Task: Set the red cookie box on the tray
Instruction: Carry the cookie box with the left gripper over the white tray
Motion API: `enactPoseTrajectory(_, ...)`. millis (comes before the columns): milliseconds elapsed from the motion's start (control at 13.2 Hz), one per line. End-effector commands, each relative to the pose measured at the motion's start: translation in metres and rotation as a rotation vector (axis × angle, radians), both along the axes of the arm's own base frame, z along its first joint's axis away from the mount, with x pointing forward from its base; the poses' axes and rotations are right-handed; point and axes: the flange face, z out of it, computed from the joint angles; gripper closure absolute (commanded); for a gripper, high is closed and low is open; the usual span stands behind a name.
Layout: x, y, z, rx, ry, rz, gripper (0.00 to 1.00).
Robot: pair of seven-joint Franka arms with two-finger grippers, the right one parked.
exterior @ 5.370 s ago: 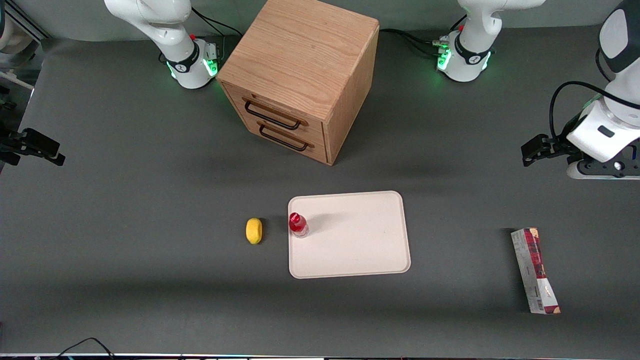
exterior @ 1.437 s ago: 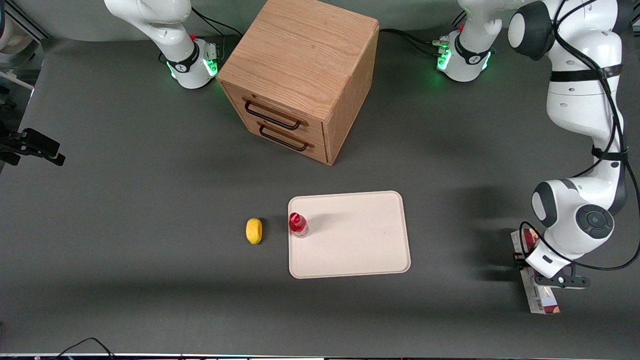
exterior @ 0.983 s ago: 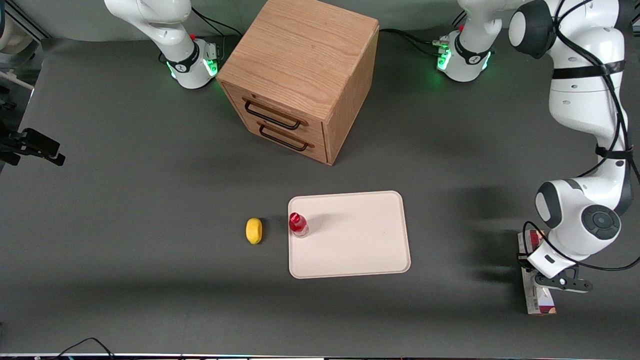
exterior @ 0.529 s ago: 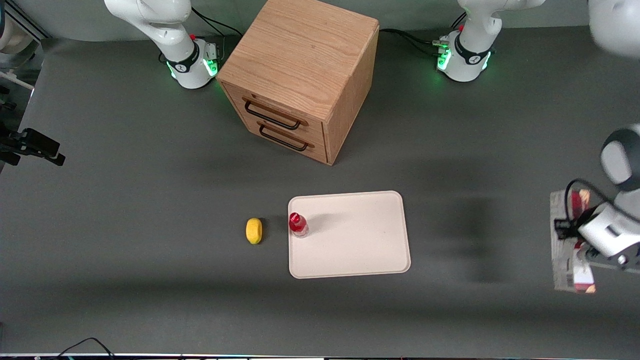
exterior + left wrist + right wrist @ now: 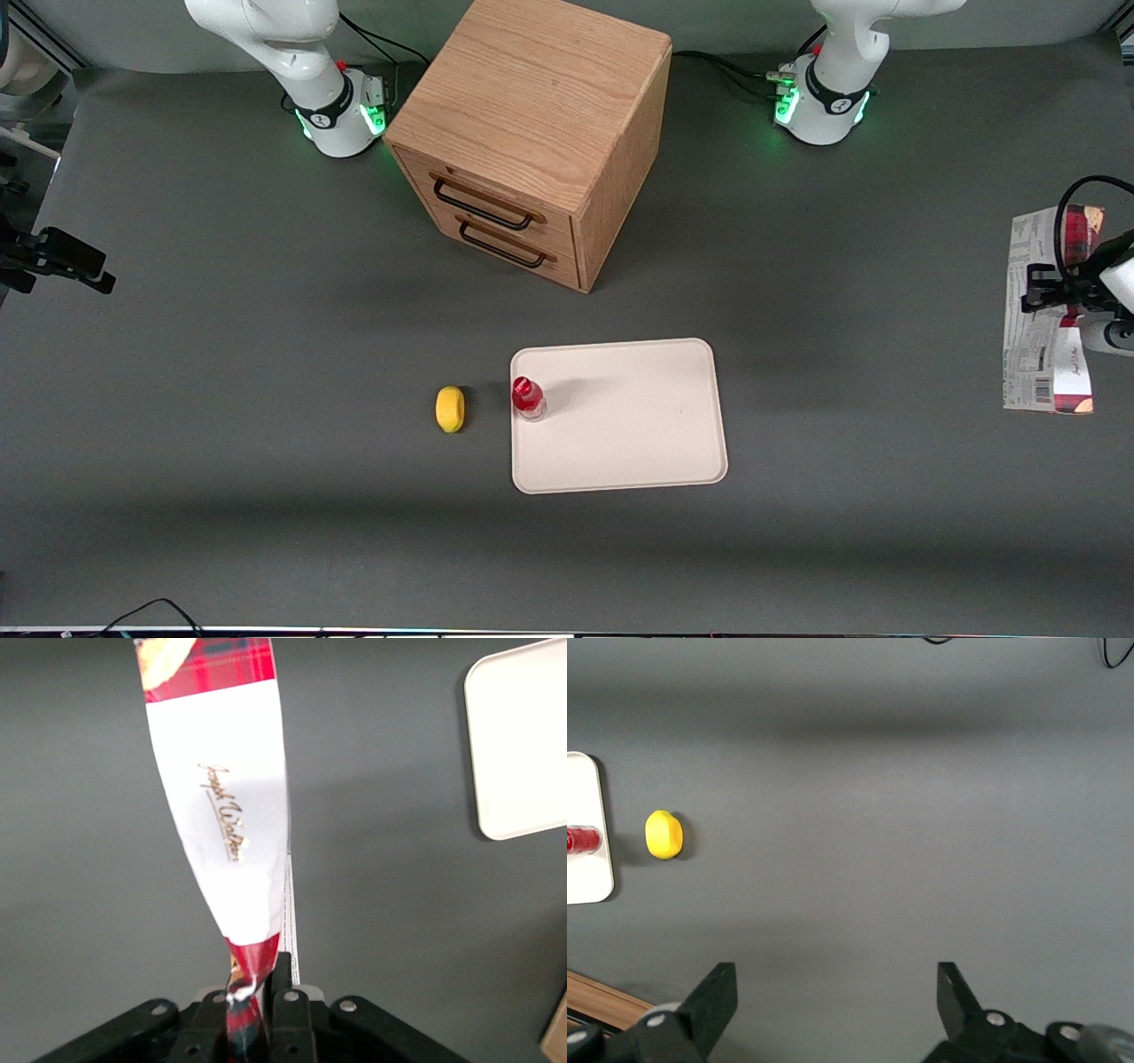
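Nearest the front camera, the tray (image 5: 620,461) lay flat on the counter (image 5: 266,514), a small red-capped bottle (image 5: 528,398) standing on its rim-side corner and a yellow lemon (image 5: 450,408) just beside the tray. Well apart from the tray, toward the working arm's end, the gripper (image 5: 1067,297), half cut off, held the red cookie box (image 5: 1032,346) aloft, jaws pinching its middle. Farthest stood the wooden drawer cabinet (image 5: 532,133).

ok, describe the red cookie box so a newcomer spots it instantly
Start at the cream tray mid-table, then look toward the working arm's end. There the gripper holds the red cookie box in the air, jaws shut on it. It is a long thin carton, red tartan and white, unlike the small red-capped bottle.
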Motion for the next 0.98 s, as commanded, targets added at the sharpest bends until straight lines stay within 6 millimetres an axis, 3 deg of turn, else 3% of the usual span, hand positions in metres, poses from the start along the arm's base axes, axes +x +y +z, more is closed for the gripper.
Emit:
enactPoseTrajectory(0,-0.006,-0.064,0.002,0.006,0.024,0.095,1.00)
enactPoseTrajectory(303,-0.015,-0.171,-0.005,-0.011,-0.015,0.217,1.00)
enactPoseTrajectory(454,-0.020,-0.226,-0.023,-0.041,-0.058,0.278,1.00)
enactPoseTrajectory(756,-0.027,-0.304,-0.098,-0.045,-0.162,0.298,1.00)
enactPoseTrajectory(908,-0.021,-0.321,-0.140,-0.061,-0.150,0.277,1.00)
